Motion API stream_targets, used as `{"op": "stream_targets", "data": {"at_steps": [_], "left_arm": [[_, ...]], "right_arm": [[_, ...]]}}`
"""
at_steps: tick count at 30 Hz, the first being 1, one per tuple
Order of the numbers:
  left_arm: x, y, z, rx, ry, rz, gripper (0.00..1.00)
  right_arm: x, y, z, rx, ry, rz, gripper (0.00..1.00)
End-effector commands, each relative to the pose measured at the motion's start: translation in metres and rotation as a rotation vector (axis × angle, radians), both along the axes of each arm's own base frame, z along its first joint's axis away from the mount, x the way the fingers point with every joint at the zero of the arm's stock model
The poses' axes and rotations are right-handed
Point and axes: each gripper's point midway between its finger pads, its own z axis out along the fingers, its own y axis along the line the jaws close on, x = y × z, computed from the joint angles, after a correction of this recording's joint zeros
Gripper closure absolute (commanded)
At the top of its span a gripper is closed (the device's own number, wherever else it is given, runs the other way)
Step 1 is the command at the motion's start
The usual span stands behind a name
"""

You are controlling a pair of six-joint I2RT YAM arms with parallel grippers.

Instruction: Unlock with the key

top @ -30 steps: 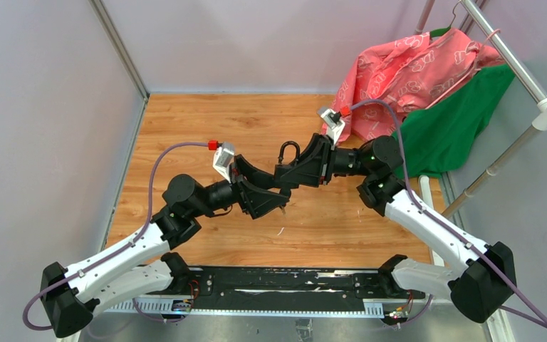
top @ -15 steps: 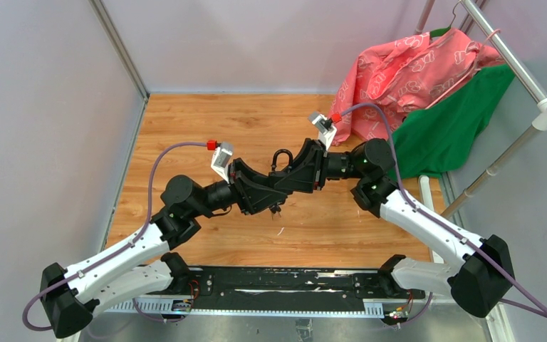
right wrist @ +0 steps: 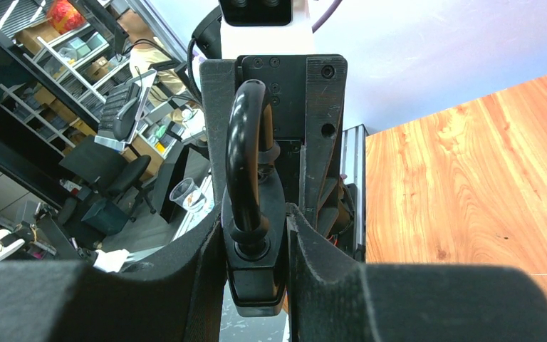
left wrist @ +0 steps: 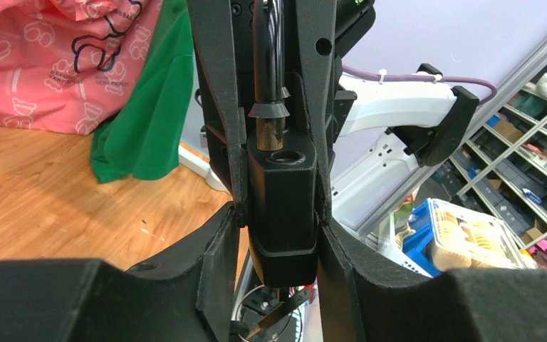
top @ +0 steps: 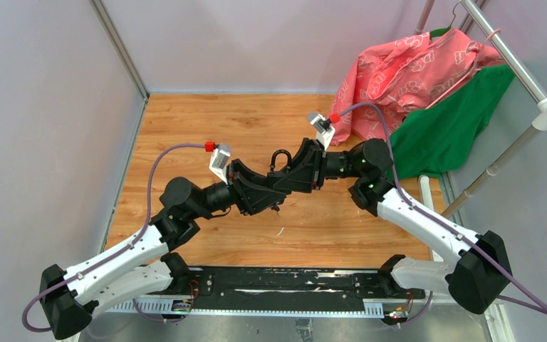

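A black padlock [top: 280, 158] is held in the air between both arms over the wooden floor. My right gripper [top: 295, 173] is shut on the lock's body [right wrist: 255, 263], with the shackle [right wrist: 244, 142] standing up between its fingers. My left gripper [top: 265, 194] is shut on the same body [left wrist: 283, 206] from the opposite side, its fingers [left wrist: 221, 263] pressed against both flanks. In the left wrist view one shackle hole [left wrist: 288, 156] on top of the body looks empty. A metal key [left wrist: 285, 305] shows just under the lock's bottom; I cannot tell whether it sits in the keyhole.
Pink cloth [top: 406, 68] and green cloth [top: 456, 121] hang from a white rack [top: 534, 85] at the back right. Grey walls stand to the left and at the back. A black rail [top: 278, 288] runs along the near edge.
My right arm has carried the padlock left into my left gripper, which has shut on it. In the last half second almost nothing has moved.
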Motion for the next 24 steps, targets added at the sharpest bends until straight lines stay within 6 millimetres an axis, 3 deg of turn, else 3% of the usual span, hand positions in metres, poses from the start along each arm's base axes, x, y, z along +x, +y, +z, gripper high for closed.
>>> {"op": "stream_targets", "data": {"at_steps": [1, 5, 6, 7, 8, 10, 12, 24], "left_arm": [[0.005, 0.002, -0.005, 0.003, -0.021, 0.028, 1.0], [0.004, 0.003, -0.008, 0.006, -0.016, 0.026, 1.0], [0.004, 0.003, -0.008, 0.006, -0.016, 0.027, 1.0], [0.004, 0.003, -0.009, 0.007, -0.016, 0.027, 1.0], [0.003, 0.003, -0.01, 0.008, -0.015, 0.027, 1.0], [0.002, 0.004, -0.012, 0.011, -0.016, 0.023, 1.0], [0.0, 0.004, -0.015, 0.016, -0.015, 0.014, 1.0], [-0.007, 0.003, -0.055, 0.092, -0.011, -0.022, 1.0]], "right_arm": [[-0.017, -0.002, 0.022, 0.06, -0.058, 0.057, 1.0], [-0.015, 0.0, 0.021, 0.047, -0.041, 0.05, 0.93], [-0.015, 0.0, 0.02, 0.042, -0.04, 0.052, 0.87], [-0.014, 0.0, 0.019, 0.036, -0.036, 0.048, 0.75], [-0.012, 0.001, 0.017, 0.025, -0.03, 0.042, 0.53], [-0.01, 0.002, 0.014, 0.005, -0.024, 0.026, 0.29], [-0.005, 0.001, 0.015, -0.009, -0.039, -0.013, 0.18], [0.049, -0.021, 0.0, -0.225, -0.092, -0.407, 0.08]]}}
